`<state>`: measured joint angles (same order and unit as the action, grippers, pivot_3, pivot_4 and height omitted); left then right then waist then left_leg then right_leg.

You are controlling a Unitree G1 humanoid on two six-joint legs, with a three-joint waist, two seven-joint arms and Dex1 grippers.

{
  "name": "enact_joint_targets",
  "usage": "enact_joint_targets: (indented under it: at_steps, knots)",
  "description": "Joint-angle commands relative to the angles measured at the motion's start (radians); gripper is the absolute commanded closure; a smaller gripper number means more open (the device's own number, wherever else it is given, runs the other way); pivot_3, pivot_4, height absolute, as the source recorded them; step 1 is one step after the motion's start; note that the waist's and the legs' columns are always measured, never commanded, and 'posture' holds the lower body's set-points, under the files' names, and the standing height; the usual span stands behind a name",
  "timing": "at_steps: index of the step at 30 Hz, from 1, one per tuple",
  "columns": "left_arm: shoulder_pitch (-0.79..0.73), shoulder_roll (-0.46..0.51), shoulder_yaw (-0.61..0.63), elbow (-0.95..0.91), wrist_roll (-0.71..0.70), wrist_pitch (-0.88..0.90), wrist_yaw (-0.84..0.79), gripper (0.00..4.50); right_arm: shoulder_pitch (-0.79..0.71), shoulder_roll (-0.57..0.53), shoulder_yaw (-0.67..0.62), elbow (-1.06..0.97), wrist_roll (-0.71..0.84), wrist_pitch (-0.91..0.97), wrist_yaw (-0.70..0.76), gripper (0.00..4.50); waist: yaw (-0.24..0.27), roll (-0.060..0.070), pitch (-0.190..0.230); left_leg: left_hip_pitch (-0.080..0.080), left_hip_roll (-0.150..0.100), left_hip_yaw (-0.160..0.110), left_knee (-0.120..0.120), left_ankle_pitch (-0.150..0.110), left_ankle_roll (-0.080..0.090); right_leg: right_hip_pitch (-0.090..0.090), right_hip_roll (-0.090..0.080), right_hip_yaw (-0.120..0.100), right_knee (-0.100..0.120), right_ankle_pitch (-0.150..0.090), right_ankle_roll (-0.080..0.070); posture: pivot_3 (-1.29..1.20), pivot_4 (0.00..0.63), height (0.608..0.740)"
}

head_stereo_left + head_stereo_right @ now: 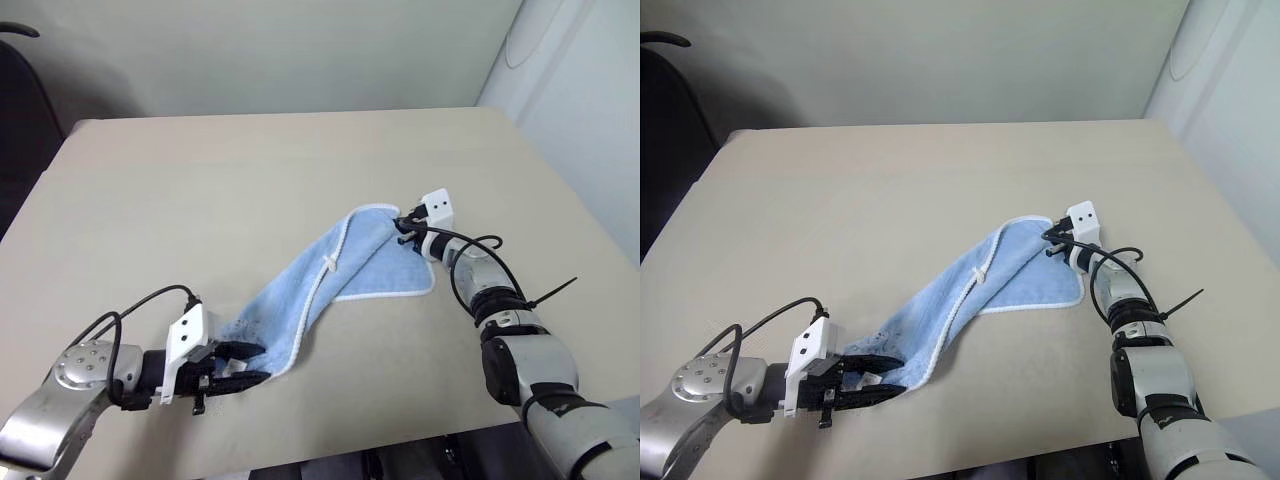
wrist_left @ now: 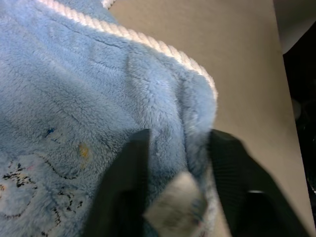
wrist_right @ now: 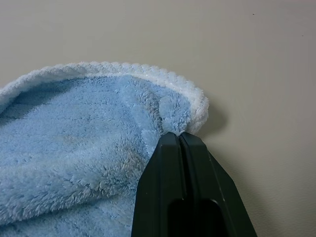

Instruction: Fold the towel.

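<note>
The light blue towel [image 1: 330, 280] with white stitched edging lies in a twisted diagonal band across the beige table [image 1: 250, 170]. A little white loop [image 1: 329, 263] sits at its middle. At the near left end, my left gripper [image 1: 245, 365] lies low on the table, its two black fingers [image 2: 126, 168] apart around the towel's corner and a small white label [image 2: 175, 202]. At the far right end, my right gripper [image 1: 403, 228] is shut on the towel's edged corner [image 3: 190, 111], just above the table.
A dark chair [image 1: 20, 110] stands off the table's left side. A pale wall runs behind the table's far edge, and a white panel [image 1: 590, 90] stands to the right. The table's front edge runs just below my left arm.
</note>
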<state>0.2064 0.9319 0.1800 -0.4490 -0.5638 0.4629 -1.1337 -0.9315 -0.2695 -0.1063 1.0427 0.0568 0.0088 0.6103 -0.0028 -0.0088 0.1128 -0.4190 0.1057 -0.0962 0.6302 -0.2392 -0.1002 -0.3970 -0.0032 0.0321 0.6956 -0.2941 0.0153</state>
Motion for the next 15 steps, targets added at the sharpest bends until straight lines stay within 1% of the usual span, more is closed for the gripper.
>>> enact_joint_targets:
  at_steps: [1, 2, 3, 6, 9, 12, 14, 15]
  knots:
    - [0.006, -0.007, 0.019, -0.028, -0.023, -0.002, -0.005, 3.99, -0.001, 0.002, 0.004, -0.033, 0.009, 0.001, -0.007, 4.5, 0.0, 0.0, 0.0, 0.0, 0.0, 0.0, 0.0, 0.0, 0.0, 0.0, 0.0, 0.0, 0.0, 0.0, 0.0, 0.0, 0.15, 0.74]
    - [0.006, -0.01, 0.024, -0.028, -0.03, -0.001, -0.006, 4.37, 0.0, 0.002, 0.004, -0.033, 0.008, 0.001, -0.007, 4.5, 0.0, 0.0, 0.0, 0.0, 0.0, 0.0, 0.0, 0.0, 0.0, 0.0, 0.0, 0.0, 0.0, 0.0, 0.0, 0.0, 0.15, 0.74]
    - [0.007, -0.012, 0.029, -0.03, -0.034, 0.002, -0.004, 4.49, 0.001, 0.002, 0.004, -0.034, 0.008, 0.001, -0.006, 4.5, 0.0, 0.0, 0.0, 0.0, 0.0, 0.0, 0.0, 0.0, 0.0, 0.0, 0.0, 0.0, 0.0, 0.0, 0.0, 0.0, 0.15, 0.74]
    - [0.007, -0.017, 0.041, -0.028, -0.041, 0.003, 0.008, 4.49, 0.002, 0.0, 0.004, -0.035, 0.008, 0.003, -0.006, 4.5, 0.0, 0.0, 0.0, 0.0, 0.0, 0.0, 0.0, 0.0, 0.0, 0.0, 0.0, 0.0, 0.0, 0.0, 0.0, 0.0, 0.15, 0.74]
    - [-0.019, -0.04, 0.073, -0.018, -0.086, 0.024, 0.038, 4.49, 0.003, 0.001, 0.005, -0.036, 0.007, 0.004, -0.008, 4.5, 0.0, 0.0, 0.0, 0.0, 0.0, 0.0, 0.0, 0.0, 0.0, 0.0, 0.0, 0.0, 0.0, 0.0, 0.0, 0.0, 0.15, 0.74]
    - [-0.063, -0.068, 0.157, -0.015, -0.204, 0.088, 0.08, 4.49, 0.006, -0.001, 0.005, -0.038, 0.007, 0.005, -0.007, 4.5, 0.0, 0.0, 0.0, 0.0, 0.0, 0.0, 0.0, 0.0, 0.0, 0.0, 0.0, 0.0, 0.0, 0.0, 0.0, 0.0, 0.15, 0.74]
    - [-0.1, -0.088, 0.238, -0.005, -0.312, 0.134, 0.117, 4.49, 0.007, -0.003, 0.005, -0.04, 0.007, 0.006, -0.008, 4.5, 0.001, 0.0, 0.0, 0.0, 0.0, 0.0, 0.0, 0.0, -0.001, 0.0, 0.0, 0.0, 0.0, 0.0, 0.0, 0.0, 0.15, 0.74]
    - [-0.132, -0.101, 0.289, 0.012, -0.39, 0.166, 0.159, 4.49, 0.008, -0.005, 0.005, -0.042, 0.008, 0.007, -0.008, 4.5, 0.001, 0.0, 0.0, 0.0, 0.0, 0.0, 0.0, 0.001, -0.001, 0.0, 0.0, 0.0, 0.0, 0.0, 0.0, 0.0, 0.15, 0.74]
